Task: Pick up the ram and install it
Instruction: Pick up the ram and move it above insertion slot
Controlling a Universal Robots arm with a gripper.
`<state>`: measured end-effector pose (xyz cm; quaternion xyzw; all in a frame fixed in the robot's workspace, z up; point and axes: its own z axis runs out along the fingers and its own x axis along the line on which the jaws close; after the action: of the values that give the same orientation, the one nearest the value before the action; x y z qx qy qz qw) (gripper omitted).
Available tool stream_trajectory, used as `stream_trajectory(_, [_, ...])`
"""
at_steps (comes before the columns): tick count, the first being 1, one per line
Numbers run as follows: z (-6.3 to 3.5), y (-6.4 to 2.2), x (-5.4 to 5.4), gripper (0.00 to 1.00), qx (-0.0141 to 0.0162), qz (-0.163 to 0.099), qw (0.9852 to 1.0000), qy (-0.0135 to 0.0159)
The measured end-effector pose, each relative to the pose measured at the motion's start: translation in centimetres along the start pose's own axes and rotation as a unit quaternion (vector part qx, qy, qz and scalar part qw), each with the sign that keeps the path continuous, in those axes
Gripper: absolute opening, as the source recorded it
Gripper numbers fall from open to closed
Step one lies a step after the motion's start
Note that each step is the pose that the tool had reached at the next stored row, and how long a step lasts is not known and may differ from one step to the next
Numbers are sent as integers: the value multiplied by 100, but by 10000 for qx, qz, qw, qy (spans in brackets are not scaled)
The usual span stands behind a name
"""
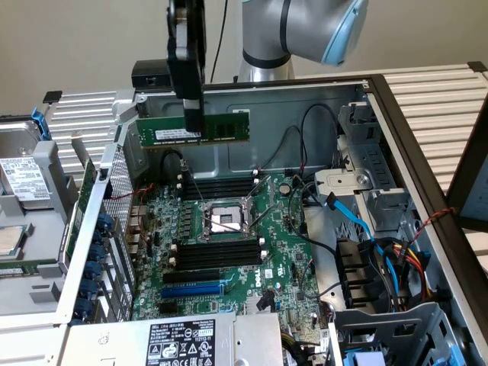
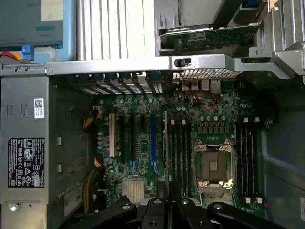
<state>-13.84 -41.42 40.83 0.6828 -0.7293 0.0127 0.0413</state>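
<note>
Claw is clenched on the ram, gripped mid-length so the stick hangs level, edge down. I've got it high over the motherboard, parallel to the black slots, I'd say to suit seating.

From where I stand the gripper covers the middle of the ram, its label prints too small to read, and the arm is cut off by the exterior view's top edge.

A ribbed white surface bears the computer case (opened).
</note>
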Motion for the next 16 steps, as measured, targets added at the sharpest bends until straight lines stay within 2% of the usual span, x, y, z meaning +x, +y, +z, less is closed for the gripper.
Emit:
stream_trajectory(4, [19,-159,-62,14,0,0,10000,0])
stream_trajectory(8, [66,-249,-192,14,-1,1,10000,0])
stream_trajectory(11, [82,-281,-285,14,0,0,10000,0])
stream_trajectory(16, [83,-258,-339,14,2,0,10000,10])
